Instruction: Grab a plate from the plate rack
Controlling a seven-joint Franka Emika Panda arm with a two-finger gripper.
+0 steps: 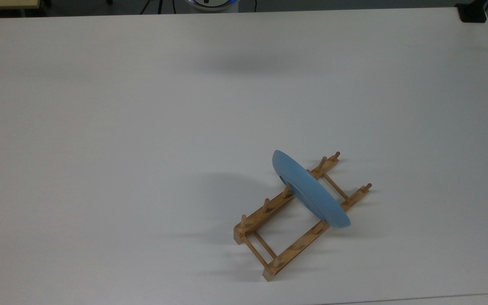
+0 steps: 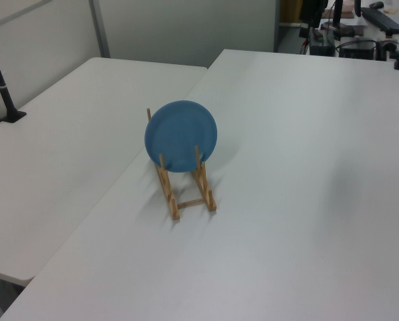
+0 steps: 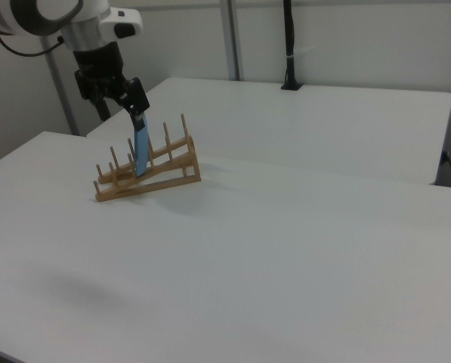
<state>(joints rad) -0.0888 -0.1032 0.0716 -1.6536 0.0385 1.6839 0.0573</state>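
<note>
In the right view the pincer (image 3: 137, 104) hung up high, and I could not tell if it was released or clenched. The blue plate (image 1: 311, 192) stood on its edge in the plate rack (image 1: 286, 254) on the bench (image 1: 142, 127). Nothing was picked yet; reaching, grabbing and lifting were all left.

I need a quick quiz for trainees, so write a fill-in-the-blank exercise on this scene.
1. The plate is light ___ in colour.
2. The plate rack that holds it is made of ___.
3. The number of plates standing in the plate rack is ___.
4. The plate rack rests on a table whose top is ___ in colour.

Missing words: blue; wood; one; white
</note>
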